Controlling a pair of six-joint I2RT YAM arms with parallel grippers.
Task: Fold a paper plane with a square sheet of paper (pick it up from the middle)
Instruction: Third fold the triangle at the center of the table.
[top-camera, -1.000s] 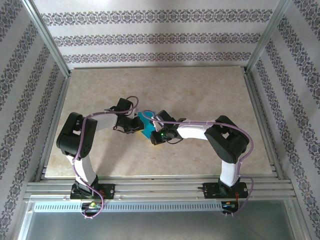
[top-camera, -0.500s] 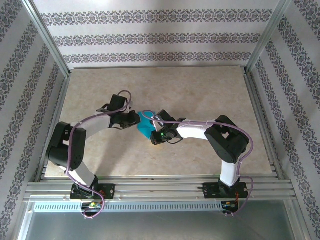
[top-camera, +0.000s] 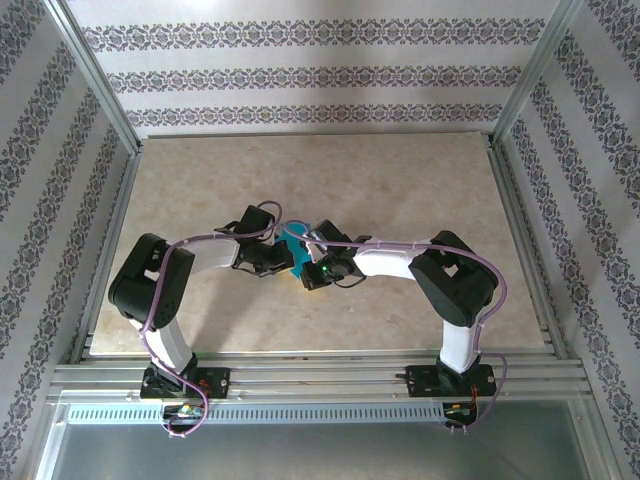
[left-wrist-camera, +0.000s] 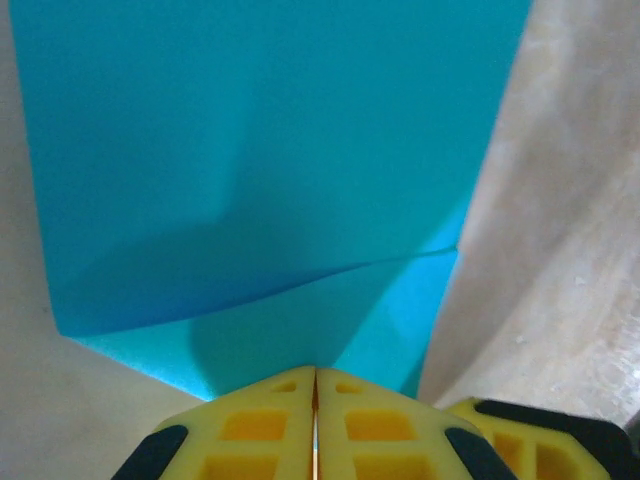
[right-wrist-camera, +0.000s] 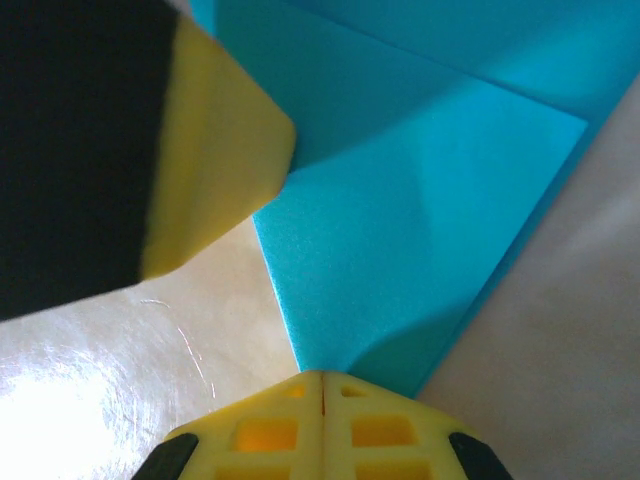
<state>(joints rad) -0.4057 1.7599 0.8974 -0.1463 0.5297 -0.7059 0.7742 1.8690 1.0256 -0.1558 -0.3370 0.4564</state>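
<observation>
At the middle of the beige marbled table (top-camera: 400, 190), we see our left gripper (left-wrist-camera: 315, 372) and right gripper (right-wrist-camera: 322, 377) each shut at the creased teal-blue paper sheet (left-wrist-camera: 250, 150).

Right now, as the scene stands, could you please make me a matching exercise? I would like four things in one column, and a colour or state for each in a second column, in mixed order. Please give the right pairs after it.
Column one:
1. square sheet of paper
2. left gripper
3. table
4. cable on the left arm

Column two:
a. beige, marbled
b. purple
c. teal-blue, creased
d. yellow fingers, shut at the paper's edge

Right pairs: 1-c, 2-d, 3-a, 4-b.
</observation>
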